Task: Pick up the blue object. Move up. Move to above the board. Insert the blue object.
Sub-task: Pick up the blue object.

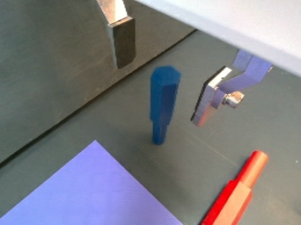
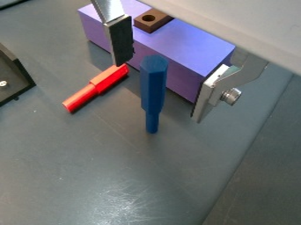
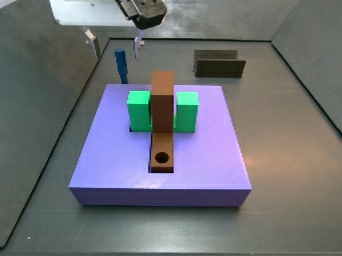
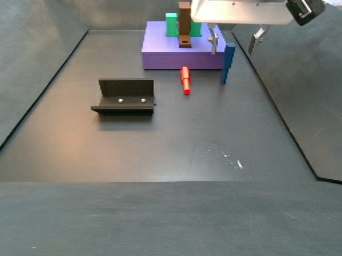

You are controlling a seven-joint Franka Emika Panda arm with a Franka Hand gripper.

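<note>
one gripper [image 2: 165,77] is seen above the floor beside the lilac slab [image 2: 188,48], its jaws spread wide and holding nothing. one blue object [image 2: 153,94] stands upright on the floor between the two silver fingers [image 1: 121,41], apparently untouched by either. in a side view the blue object [image 3: 120,66] is found behind the slab, well apart from the board [image 3: 162,120].

several risks can be judged from here. the peg could be tipped over if one finger reached it before the other. if it were grasped too near its top, it might swing in the pads and later meet the hole [image 3: 163,158] at a slant.

counted: one blue object, one board with one round hole, two green blocks [image 3: 162,109], one lilac slab, one red peg [image 2: 97,87] lying on the floor, one fixture [image 4: 123,96].
</note>
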